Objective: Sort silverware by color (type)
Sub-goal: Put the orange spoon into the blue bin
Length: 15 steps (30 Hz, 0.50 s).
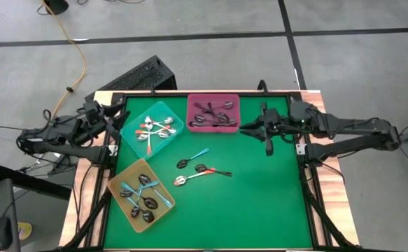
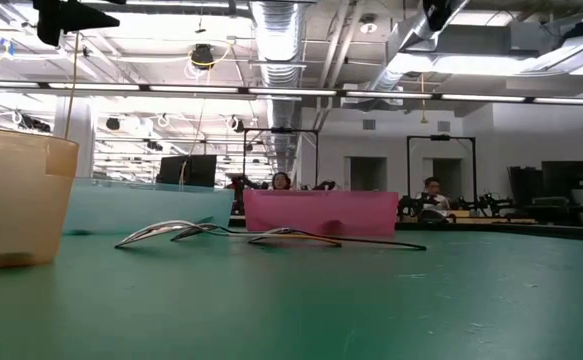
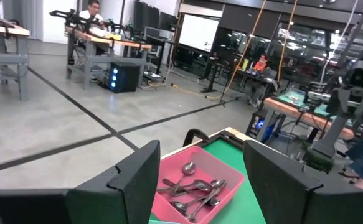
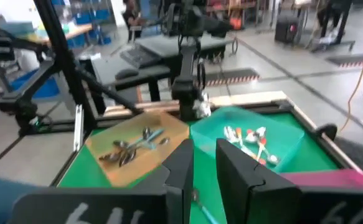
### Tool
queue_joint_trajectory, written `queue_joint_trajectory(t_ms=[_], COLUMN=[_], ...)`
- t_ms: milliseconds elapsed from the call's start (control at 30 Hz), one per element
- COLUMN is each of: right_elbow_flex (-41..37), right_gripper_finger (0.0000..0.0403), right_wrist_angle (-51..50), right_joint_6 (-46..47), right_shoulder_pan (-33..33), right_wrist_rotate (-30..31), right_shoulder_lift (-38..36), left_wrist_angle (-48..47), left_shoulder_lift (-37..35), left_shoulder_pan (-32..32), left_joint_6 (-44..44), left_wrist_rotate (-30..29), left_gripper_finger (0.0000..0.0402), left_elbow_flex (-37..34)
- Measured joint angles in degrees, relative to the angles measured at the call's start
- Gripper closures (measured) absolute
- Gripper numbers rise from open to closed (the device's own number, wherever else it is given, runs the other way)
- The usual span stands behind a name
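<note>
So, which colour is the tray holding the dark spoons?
Pink tray, clearest in the high view.

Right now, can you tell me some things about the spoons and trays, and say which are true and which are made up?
1. Three spoons lie loose on the green mat. True.
2. The pink tray is empty. False: it holds dark spoons.
3. The yellow tray holds blue-handled spoons. True.
4. The left pincer is carrying a spoon. False: it is open, holding nothing.
5. The teal tray holds orange-handled spoons. True.
</note>
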Motion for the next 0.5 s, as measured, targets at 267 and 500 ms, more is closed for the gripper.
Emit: queue_joint_trajectory(t_ms=[267,500], right_elbow_flex=[-1.42,-1.35], right_gripper_finger=[0.0319,0.0319], right_wrist_angle=[7.60,8.91], right_joint_6=[-1.09,-1.38], right_shoulder_pan=[-2.71,-6.63], right_wrist_rotate=[-0.02,-0.13], right_shoulder_lift=[0.15,-1.26], left_wrist_angle=[0.08,-1.23], left_shoulder_lift=[-0.01,-0.01], left_shoulder_pan=[0.00,0.02], left_joint_6=[-1.23,-1.30], left_wrist_rotate=[-3.67,-4.86], left_gripper_finger=[0.0183,0.0183], left_elbow_flex=[-0.02,-0.02])
